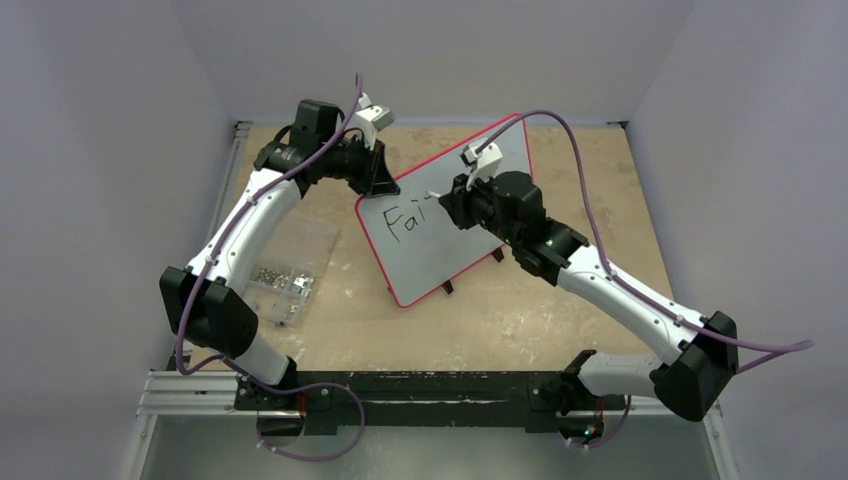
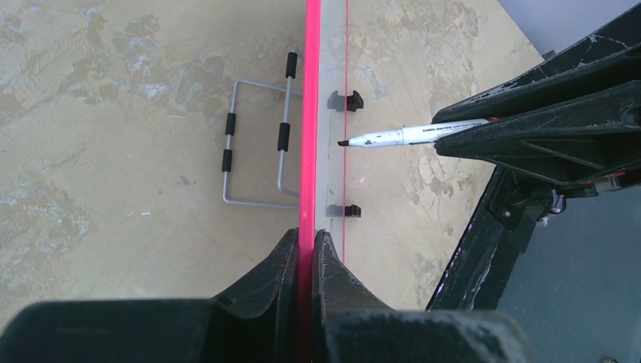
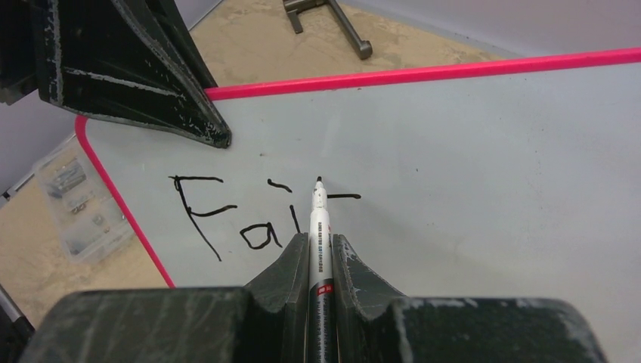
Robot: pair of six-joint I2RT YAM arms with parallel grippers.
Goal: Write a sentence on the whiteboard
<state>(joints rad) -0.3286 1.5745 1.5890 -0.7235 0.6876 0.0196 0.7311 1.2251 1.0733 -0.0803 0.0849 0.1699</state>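
The whiteboard (image 1: 440, 225), white with a thin red rim, stands tilted on small black feet in the middle of the table. My left gripper (image 1: 378, 172) is shut on its top left rim, seen edge-on in the left wrist view (image 2: 310, 113). My right gripper (image 1: 452, 205) is shut on a white marker (image 3: 319, 227), whose black tip touches the board (image 3: 491, 166). The sentence (image 3: 249, 215) reads "Fai" in black, with a short crossbar stroke just right of the tip. The marker also shows in the left wrist view (image 2: 408, 135).
A clear plastic box (image 1: 285, 275) of small metal parts lies on the table left of the board. A grey wire stand (image 2: 257, 144) with black sleeves lies behind the board. Grey walls close in the table on three sides.
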